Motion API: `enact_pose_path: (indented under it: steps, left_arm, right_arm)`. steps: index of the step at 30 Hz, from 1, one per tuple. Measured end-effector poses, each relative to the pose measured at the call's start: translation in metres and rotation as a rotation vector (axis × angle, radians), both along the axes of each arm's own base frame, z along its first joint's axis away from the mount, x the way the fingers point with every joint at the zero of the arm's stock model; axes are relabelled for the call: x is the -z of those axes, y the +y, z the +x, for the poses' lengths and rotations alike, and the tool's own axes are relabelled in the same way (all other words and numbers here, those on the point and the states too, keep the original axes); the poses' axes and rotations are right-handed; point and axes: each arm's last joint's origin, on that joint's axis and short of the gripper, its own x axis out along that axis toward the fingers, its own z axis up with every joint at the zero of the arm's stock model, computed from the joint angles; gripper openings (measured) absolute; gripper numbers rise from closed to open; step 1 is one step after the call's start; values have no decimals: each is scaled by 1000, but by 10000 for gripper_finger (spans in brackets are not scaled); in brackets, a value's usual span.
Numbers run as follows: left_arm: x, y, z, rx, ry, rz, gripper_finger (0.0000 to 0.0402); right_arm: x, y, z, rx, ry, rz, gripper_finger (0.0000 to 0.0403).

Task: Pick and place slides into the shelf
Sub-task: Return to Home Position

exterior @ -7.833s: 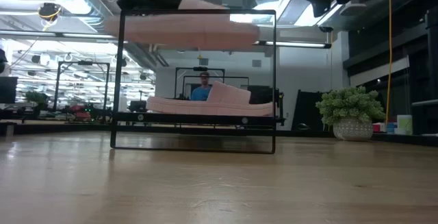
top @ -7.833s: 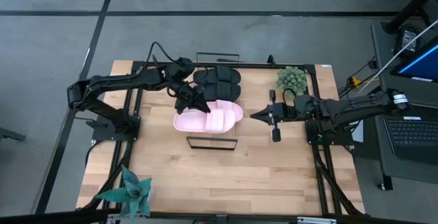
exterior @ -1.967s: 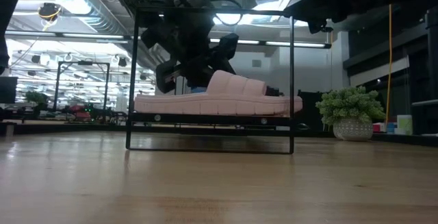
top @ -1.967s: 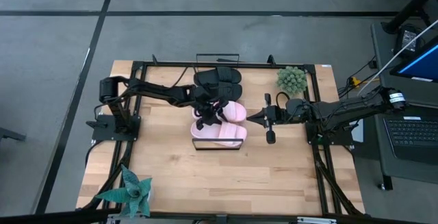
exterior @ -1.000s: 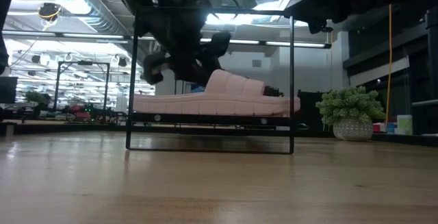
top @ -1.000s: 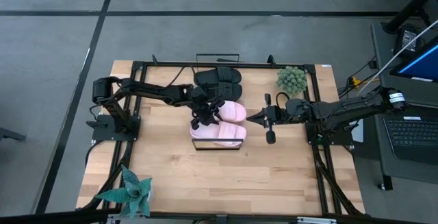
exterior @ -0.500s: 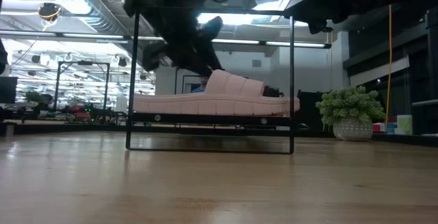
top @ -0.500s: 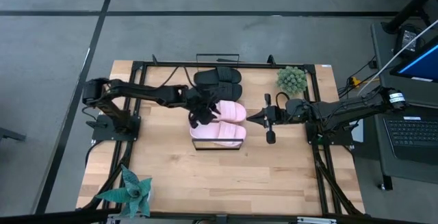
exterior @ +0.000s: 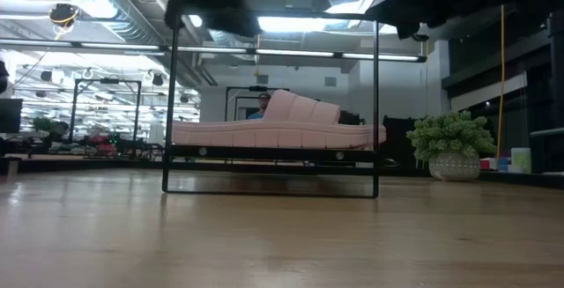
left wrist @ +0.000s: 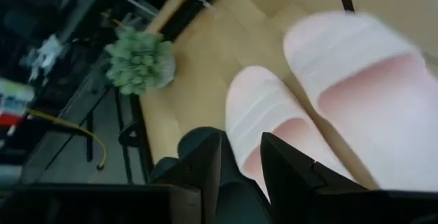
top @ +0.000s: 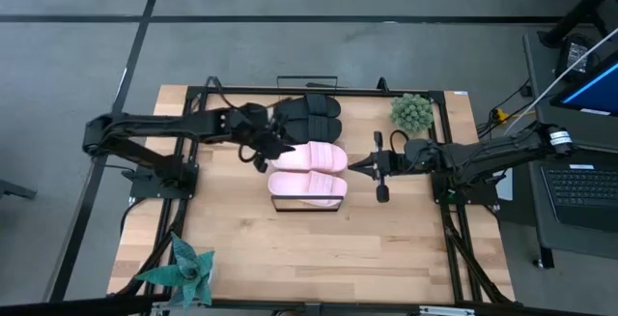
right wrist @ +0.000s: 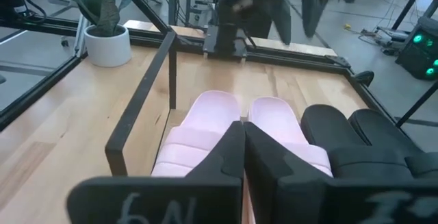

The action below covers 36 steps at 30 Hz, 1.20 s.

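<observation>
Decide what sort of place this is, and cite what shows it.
Probably a robotics lab in an open industrial hall: exposed ceiling ducts and strip lights overhead, a laptop beside the wooden table, with the left arm and right arm mounted on it.

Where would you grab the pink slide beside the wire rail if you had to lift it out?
Probably by its wide strap, from straight above: it arches over the flat sole of the pink slide, while the wire rail and the other pink slide flank its long sides.
</observation>
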Motion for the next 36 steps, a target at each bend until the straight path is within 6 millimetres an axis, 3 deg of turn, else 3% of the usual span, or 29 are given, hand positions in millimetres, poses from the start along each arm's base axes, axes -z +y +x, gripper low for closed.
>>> enact_pose_path:
  steps: [7, 12, 20, 29, 36]
  left_arm:
    - [-20, -2, -28, -155, -41, -205, 58]
    - [-24, -3, -41, -169, -64, -223, 7]
    - [-10, -5, -64, -230, -118, -267, 2]
    - [2, 5, -108, -389, -356, -316, 1]
    - [11, 8, -142, -414, -523, -378, 0]
  right_arm:
    - [-10, -2, -7, -5, -52, -43, 7]
    - [-19, -5, -21, 3, -66, -40, 7]
    - [-26, -7, -44, 7, -49, -57, 7]
    - [-37, -22, -74, 81, -85, -37, 7]
    - [-38, -25, -79, 56, -85, -40, 7]
